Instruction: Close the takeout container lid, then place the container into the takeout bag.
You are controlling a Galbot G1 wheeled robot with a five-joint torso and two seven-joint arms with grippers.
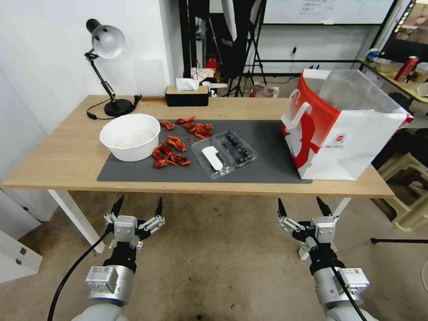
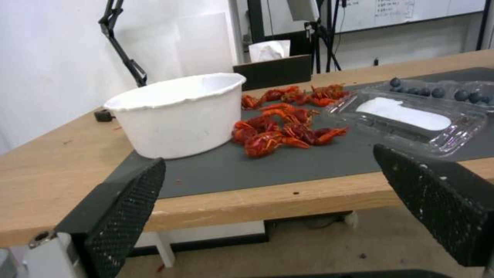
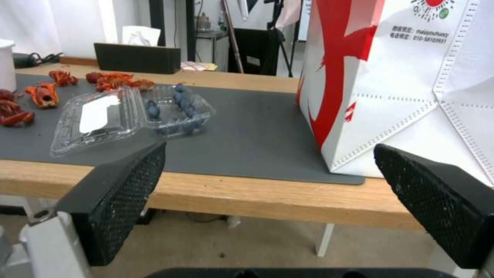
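Head view: takeout container (image 1: 224, 155) lies open on the dark mat (image 1: 267, 142), mid-desk, blueberry half to the right, lid (image 1: 210, 158) folded flat to the left with its white label up. Left tool (image 1: 137, 208) and right tool (image 1: 304, 207) both hang just in front of the near edge of the desk (image 1: 58, 156), over the floor, fingers apart, holding nothing. Container sits far of both tools, between their lines. Takeout bag (image 1: 343, 133) stands upright at the right end of the mat, mouth open, well apart from the container; bare mat between them. Left of the container: red crayfish pieces (image 1: 171, 154), just beside the lid, then a white bowl (image 1: 130, 136). Far edge: desk lamp (image 1: 107, 67), tissue box (image 1: 187, 94).

Left wrist view: left tool's fingers (image 2: 123, 208) spread wide, short of the desk's near edge. Bowl (image 2: 177, 116) straight ahead, crayfish (image 2: 280, 133) next to it, lid (image 2: 406, 116) farther right with blueberries beyond.

Right wrist view: right tool's fingers (image 3: 115, 197) apart, a little above desk level. Container (image 3: 131, 116) ahead to the left, near the mat's front edge; bag (image 3: 401, 85) ahead to the right, close to the desk's near edge. Open mat between them.
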